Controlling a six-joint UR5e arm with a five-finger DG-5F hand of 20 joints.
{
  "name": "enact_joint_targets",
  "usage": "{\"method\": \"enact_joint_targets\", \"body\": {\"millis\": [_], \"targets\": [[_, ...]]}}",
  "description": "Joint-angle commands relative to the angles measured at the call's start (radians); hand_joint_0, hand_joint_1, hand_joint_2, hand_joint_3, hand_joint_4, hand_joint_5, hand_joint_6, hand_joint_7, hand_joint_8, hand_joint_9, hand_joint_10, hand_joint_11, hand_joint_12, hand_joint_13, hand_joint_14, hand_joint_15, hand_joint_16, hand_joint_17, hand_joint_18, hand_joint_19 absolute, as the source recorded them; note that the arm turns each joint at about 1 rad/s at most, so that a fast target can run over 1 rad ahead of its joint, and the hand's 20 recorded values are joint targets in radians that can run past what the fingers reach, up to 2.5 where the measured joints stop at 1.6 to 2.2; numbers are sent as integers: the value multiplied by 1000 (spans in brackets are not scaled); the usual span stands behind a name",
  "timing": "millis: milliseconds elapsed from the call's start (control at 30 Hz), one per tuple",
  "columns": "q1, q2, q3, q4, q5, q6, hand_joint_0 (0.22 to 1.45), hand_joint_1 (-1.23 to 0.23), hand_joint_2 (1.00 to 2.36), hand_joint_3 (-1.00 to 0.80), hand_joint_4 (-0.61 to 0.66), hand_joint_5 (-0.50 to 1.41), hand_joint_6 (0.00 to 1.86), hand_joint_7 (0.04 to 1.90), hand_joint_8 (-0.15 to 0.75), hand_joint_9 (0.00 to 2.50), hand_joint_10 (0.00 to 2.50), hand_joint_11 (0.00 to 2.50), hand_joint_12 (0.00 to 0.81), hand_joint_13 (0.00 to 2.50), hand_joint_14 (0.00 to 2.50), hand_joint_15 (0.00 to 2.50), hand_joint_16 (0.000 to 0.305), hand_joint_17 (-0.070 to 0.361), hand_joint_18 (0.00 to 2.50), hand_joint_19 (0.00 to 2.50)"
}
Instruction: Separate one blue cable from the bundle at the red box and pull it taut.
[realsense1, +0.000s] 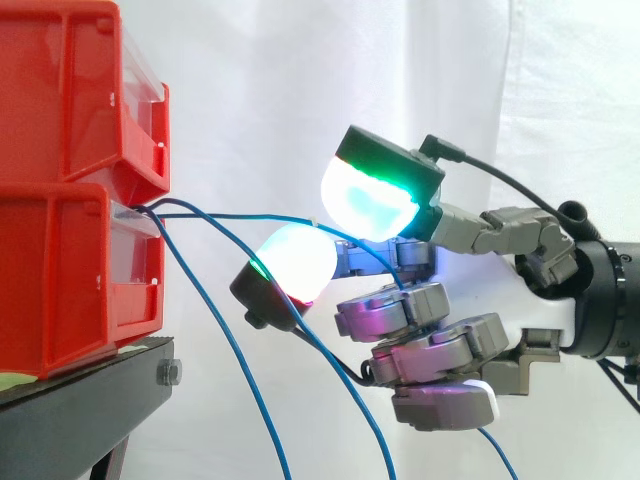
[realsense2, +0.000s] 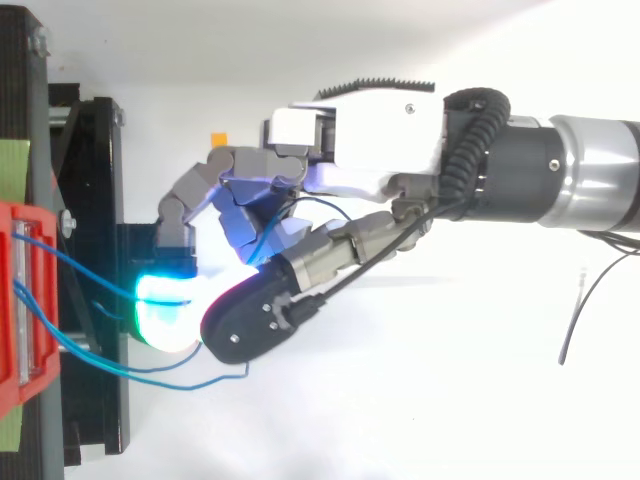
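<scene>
Hand (realsense1: 430, 345) reaches in level from the right with most of its fingers curled into the palm. Two glowing pads (realsense1: 370, 195) are closed toward each other with one blue cable (realsense1: 260, 216) running between them. It looks pinched there, though the contact itself is hidden behind the pads. Stacked red bins (realsense1: 60, 180) lie to the hand's left, at the edge of the black stand (realsense1: 80, 410) that faces it. The held cable leaves the bins' front where the upper bin meets the lower and runs almost level to the pads with a slight bow, so I judge it not quite taut. Its long axis points from bins to hand, so the pull goes rightward, away from the stand's edge, where open room lies before the white curtain (realsense1: 260, 80). Other blue cables (realsense1: 235, 345) hang loose below, apart from the held one.
</scene>
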Motion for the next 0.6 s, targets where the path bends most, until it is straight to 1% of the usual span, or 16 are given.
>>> {"method": "enact_joint_targets", "body": {"millis": [0,33,100,133,300,367,433,467,500,567], "targets": [[0,19,-1,-45,-3,-29,584,-441,1000,-500,48,-200,917,701,245,438,2500,1761,412,938,2500,1177,50,112,1233,1074],[0,21,-1,-63,-5,-32,568,-406,1000,-500,58,-199,914,701,257,450,2500,1793,412,946,2500,1165,50,113,1235,1033],[0,21,-1,-66,-5,-32,563,-385,1000,-500,62,-198,911,705,260,465,2500,1785,417,960,2500,1172,50,113,1237,1024],[0,21,1,-66,-5,-32,563,-383,1000,-500,61,-197,908,710,267,473,2500,1801,417,970,2500,1171,51,115,1248,1003],[0,21,1,-65,-3,-34,566,-386,1000,-500,63,-194,900,732,281,510,2500,1843,430,1010,2500,1213,51,115,1289,1053],[-3,19,-1,-65,-3,-29,568,-396,1000,-500,63,-194,900,736,283,509,2500,1888,440,1022,2500,1237,52,116,1297,1054],[-3,19,-1,-63,3,-26,567,-411,1000,-500,69,-199,901,743,302,492,2500,1935,447,1029,2500,1261,53,120,1297,1010],[-5,19,-1,-63,6,-25,566,-414,1000,-500,69,-201,901,740,298,473,2500,1903,453,1030,2500,1281,53,120,1295,986],[-6,19,-1,-62,23,-11,561,-426,1000,-500,74,-203,902,739,302,464,2500,1896,450,1029,2500,1266,54,121,1288,956],[-8,19,-1,-62,41,3,555,-439,1000,-500,75,-205,903,734,308,449,2500,1901,462,1041,2500,1223,56,127,1288,894]]}}
